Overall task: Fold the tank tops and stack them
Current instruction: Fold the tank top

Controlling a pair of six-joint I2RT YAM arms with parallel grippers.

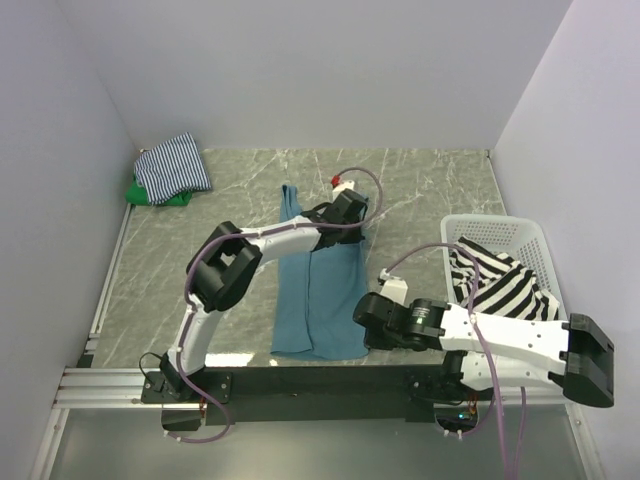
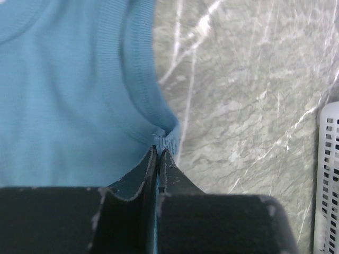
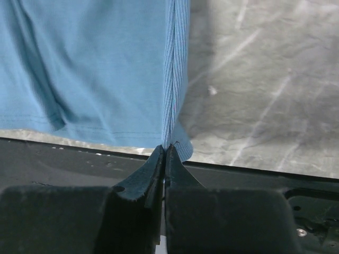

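The teal-blue tank top (image 1: pixel 322 285) lies lengthwise in the middle of the table. My left gripper (image 1: pixel 352 215) is shut on its right edge at the underarm. My right gripper (image 1: pixel 366 322) is shut on its near right hem corner (image 3: pixel 180 144). The cloth's right edge runs between the two grippers. The thin navy-white striped top (image 1: pixel 172 167) lies folded on the green top (image 1: pixel 150 194) at the far left corner. The bold black-white striped top (image 1: pixel 500 283) sits in the basket.
The white lattice basket (image 1: pixel 527 237) stands at the right of the table and its wall shows in the left wrist view (image 2: pixel 328 180). The black rail (image 3: pixel 265 180) runs along the near table edge. White walls close in the left, far and right sides.
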